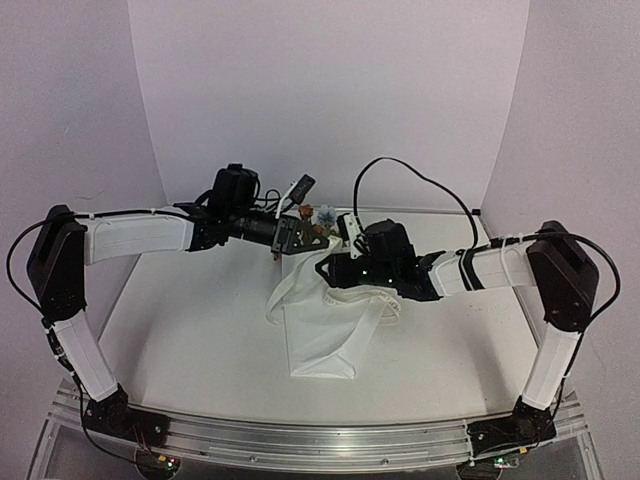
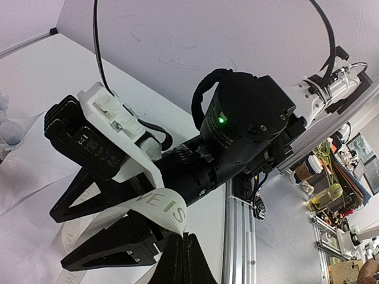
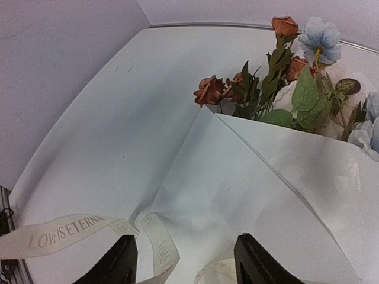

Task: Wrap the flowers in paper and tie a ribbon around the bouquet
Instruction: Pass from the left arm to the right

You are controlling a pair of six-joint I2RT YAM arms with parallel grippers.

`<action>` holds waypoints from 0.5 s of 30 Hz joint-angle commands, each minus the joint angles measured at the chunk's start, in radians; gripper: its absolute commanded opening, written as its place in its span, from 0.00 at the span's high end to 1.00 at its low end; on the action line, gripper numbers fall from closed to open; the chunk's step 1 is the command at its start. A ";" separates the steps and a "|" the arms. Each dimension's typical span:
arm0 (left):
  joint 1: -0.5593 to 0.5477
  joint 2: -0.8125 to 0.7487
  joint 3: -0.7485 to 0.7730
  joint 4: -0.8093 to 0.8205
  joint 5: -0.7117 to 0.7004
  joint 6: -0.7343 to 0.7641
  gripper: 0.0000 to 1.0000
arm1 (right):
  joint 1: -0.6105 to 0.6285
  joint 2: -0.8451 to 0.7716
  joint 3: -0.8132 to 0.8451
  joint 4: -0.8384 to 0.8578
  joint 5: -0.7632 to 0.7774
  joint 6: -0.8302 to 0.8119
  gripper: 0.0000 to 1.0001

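The bouquet lies on the table, its white paper [image 1: 322,340] [image 3: 249,177] wrapped in a cone. The orange and pale blue flowers [image 1: 322,217] [image 3: 278,77] stick out of the far, wide end. My left gripper [image 1: 283,243] [image 2: 184,235] hovers by the blooms, shut on the ribbon [image 2: 160,207], a whitish band with printed letters. The ribbon [image 1: 278,295] hangs down the cone's left side. My right gripper [image 1: 328,268] [image 3: 185,238] stands open just over the paper. A loop of ribbon [image 3: 160,248] lies between its fingers, and another stretch [image 3: 59,234] trails left.
An aluminium rail [image 1: 320,440] runs along the table's near edge by both arm bases. Pale walls close in the back and sides. A black cable [image 1: 420,182] arcs above the right arm. Shelves with clutter [image 2: 337,177] stand beyond the table.
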 commanded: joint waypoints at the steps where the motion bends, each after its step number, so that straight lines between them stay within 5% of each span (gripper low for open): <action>1: -0.001 0.005 0.047 -0.001 0.023 0.005 1.00 | 0.005 -0.027 -0.015 0.095 0.130 0.003 0.65; 6: -0.001 0.013 0.026 0.027 -0.009 -0.027 0.96 | 0.006 -0.169 -0.055 -0.109 0.194 -0.027 0.98; 15: -0.001 0.045 0.005 0.049 -0.135 -0.087 0.63 | 0.011 -0.403 0.001 -0.786 0.255 -0.111 1.00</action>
